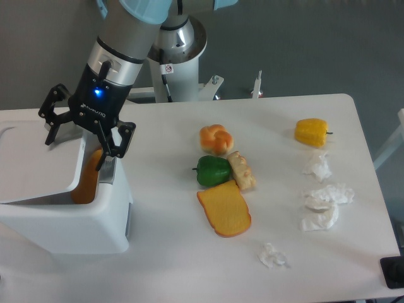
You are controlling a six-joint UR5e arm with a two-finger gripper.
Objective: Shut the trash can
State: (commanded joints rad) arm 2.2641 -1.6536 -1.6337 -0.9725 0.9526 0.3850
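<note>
Trash can (63,218), a large white boxy bin, stands at the left edge of the bench (189,265), toward the near corner. Its flat white lid (35,161) is tilted, raised along the right side, leaving a gap through which an orange item (87,180) shows inside. A grey latch tab (107,172) sits on the bin's right rim.

End effector (85,134): black, two-fingered, with a blue light lit on its body, poised over the raised right part of the lid; its fingers (120,140) are spread wide and grip nothing. Whether a fingertip touches the lid cannot be told.

Near the middle of the bench lie an orange-white bread roll (216,139), a green bell pepper (212,170) just in front of it, a pale pastry piece (242,170) touching the pepper's right side, and an orange bread slice (225,210) nearer the front edge.

Toward the right edge: a yellow bell pepper (312,132) at the far side, and crumpled white tissues (323,197) in a row in front of it. One more crumpled tissue (273,255) lies near the front edge.
</note>
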